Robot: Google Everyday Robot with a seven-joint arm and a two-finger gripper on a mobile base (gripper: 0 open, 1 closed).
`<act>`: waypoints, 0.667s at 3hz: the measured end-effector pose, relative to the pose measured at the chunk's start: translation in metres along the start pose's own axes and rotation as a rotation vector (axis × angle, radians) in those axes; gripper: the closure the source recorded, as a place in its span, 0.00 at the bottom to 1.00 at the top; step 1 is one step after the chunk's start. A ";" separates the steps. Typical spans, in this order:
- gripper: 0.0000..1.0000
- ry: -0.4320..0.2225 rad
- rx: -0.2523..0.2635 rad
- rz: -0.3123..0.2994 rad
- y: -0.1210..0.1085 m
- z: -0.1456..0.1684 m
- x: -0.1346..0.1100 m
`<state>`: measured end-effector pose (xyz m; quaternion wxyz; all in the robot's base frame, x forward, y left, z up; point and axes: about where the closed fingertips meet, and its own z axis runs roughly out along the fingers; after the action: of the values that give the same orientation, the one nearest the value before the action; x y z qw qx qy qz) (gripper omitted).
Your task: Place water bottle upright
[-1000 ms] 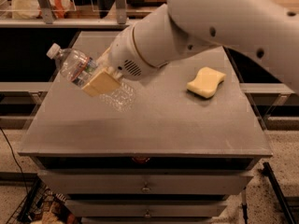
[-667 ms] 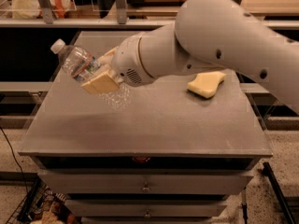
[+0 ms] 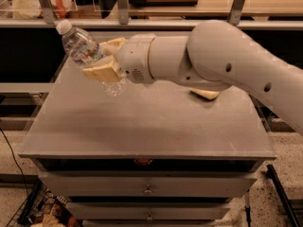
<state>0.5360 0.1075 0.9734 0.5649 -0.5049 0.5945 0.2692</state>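
The water bottle is a clear ribbed plastic bottle with a white cap. It is held in the air above the left part of the grey cabinet top, tilted with its cap up and to the left and its base down and to the right. My gripper is shut on the bottle's middle, one cream finger in front and one behind. The white arm reaches in from the right.
A yellow sponge lies at the back right of the cabinet top, mostly hidden behind my arm. Drawers sit below the top's front edge. A shelf rail with posts runs behind the cabinet.
The arm has swung so the forearm lies more level and slightly farther right. The bottle has risen and its cap now points more upward. The sponge is now mostly covered by the arm.
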 end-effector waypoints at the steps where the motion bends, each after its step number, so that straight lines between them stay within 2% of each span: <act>1: 1.00 -0.062 0.002 -0.009 0.003 0.010 -0.004; 2: 1.00 -0.096 -0.009 0.003 0.009 0.019 -0.001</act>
<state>0.5356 0.1280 0.9685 0.5902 -0.4931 0.5662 0.2965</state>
